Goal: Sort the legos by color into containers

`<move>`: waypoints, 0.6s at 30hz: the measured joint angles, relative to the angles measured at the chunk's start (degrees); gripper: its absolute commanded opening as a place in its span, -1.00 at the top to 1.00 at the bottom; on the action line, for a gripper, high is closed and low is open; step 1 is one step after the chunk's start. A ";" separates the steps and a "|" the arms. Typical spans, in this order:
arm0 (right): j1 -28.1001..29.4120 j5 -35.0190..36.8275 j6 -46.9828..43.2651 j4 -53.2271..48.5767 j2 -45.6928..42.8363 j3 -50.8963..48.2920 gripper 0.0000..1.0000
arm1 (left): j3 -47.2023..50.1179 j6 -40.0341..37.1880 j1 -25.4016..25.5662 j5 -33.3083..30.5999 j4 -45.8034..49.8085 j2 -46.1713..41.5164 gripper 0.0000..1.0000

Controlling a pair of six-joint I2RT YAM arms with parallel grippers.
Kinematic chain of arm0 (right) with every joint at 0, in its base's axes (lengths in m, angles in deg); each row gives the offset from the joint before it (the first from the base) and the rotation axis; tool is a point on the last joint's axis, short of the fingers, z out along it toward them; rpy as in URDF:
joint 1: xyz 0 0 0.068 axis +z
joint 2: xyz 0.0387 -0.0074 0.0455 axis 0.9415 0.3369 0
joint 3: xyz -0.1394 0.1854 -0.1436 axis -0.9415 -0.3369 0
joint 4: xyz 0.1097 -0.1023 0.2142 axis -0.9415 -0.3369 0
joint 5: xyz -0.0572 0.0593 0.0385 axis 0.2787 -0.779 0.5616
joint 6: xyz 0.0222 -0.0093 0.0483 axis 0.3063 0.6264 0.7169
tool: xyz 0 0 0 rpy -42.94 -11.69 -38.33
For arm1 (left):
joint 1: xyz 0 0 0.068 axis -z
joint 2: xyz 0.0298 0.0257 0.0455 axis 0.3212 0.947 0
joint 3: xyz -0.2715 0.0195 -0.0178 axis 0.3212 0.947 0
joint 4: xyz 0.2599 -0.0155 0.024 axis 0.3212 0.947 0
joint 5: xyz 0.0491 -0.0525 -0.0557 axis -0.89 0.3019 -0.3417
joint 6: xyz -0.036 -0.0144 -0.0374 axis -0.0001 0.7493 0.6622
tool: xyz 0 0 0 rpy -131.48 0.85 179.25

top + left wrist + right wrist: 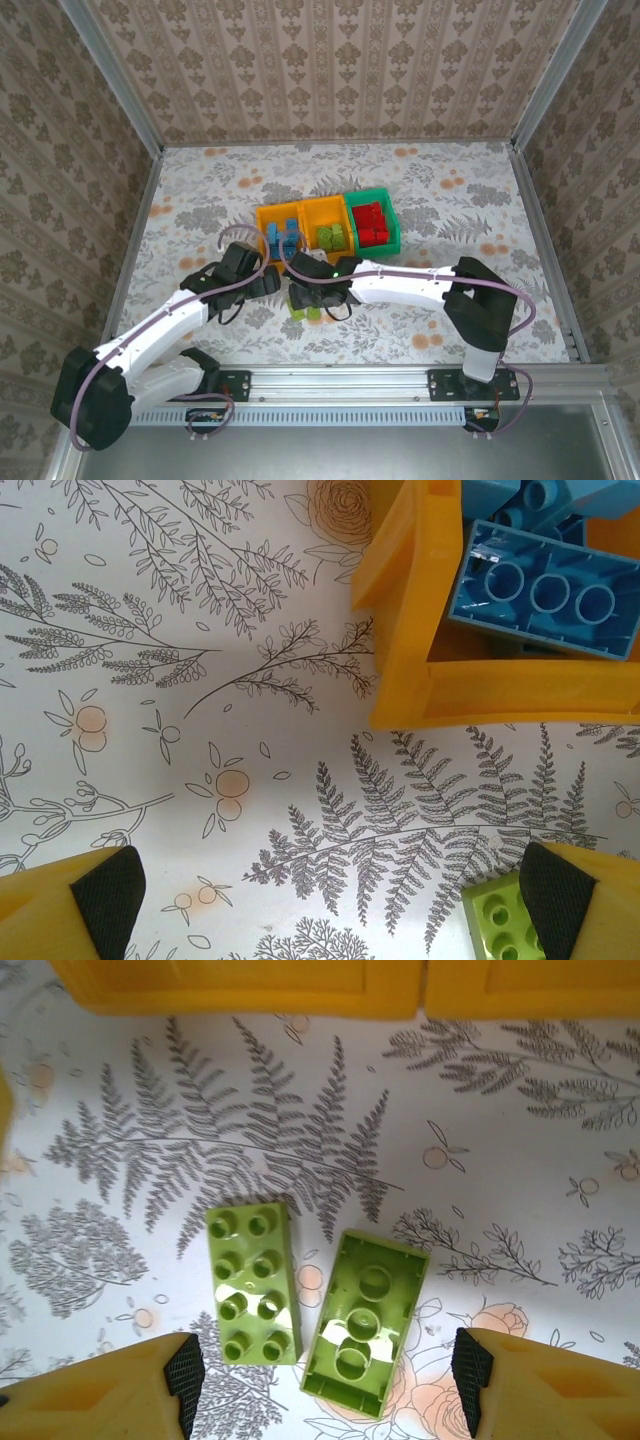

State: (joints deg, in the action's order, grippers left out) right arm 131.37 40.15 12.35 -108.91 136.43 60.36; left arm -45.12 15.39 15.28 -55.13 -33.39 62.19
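Note:
Two lime green legos lie side by side on the table in the right wrist view, one studs up [250, 1282] and one upside down [365, 1322]. My right gripper [325, 1385] hangs open above them, with both bricks between its pads and touching neither. From above, these legos [303, 311] sit under the right gripper [306, 298]. The containers stand in a row: an orange bin [262, 222] with blue legos [283, 238], an orange bin [310, 210] with green legos, and a green bin [390, 215] with red ones. My left gripper [335, 900] is open and empty beside the blue bin's corner [410, 630].
The two arms are close together in front of the bins, the left wrist [245, 268] just left of the right one. A lime brick [505, 925] lies by the left gripper's right fingertip [560, 900]. Metal rails and papered walls enclose the floral table [460, 200].

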 measured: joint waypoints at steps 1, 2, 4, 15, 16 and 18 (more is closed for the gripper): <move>0.00 0.04 0.33 0.00 0.35 0.00 -0.36 | 0.00 0.00 0.00 0.00 0.00 0.00 -1.00; 0.00 0.13 0.61 -0.07 0.76 0.00 -0.36 | 0.00 0.00 -0.04 0.00 0.00 -0.02 -1.00; 0.00 0.15 0.96 -0.11 1.25 0.00 -0.33 | 0.00 0.00 -0.04 0.00 0.00 -0.07 -1.00; 0.00 0.13 2.12 -0.13 5.14 0.00 -0.28 | 0.63 0.00 -0.04 0.02 -0.02 -0.70 -1.00; 0.00 0.13 2.14 -0.15 5.33 0.00 -0.27 | 0.63 0.02 -0.04 0.02 -0.02 -0.81 -1.00; -0.04 0.13 2.16 -0.33 5.55 0.00 -0.22 | 0.63 0.00 -0.04 0.02 -0.02 -0.96 -1.00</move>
State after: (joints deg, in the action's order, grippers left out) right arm 131.33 40.29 14.52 -109.24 141.99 60.36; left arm -44.49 15.39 15.24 -55.11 -33.41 61.22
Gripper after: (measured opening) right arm 0.629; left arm 0.999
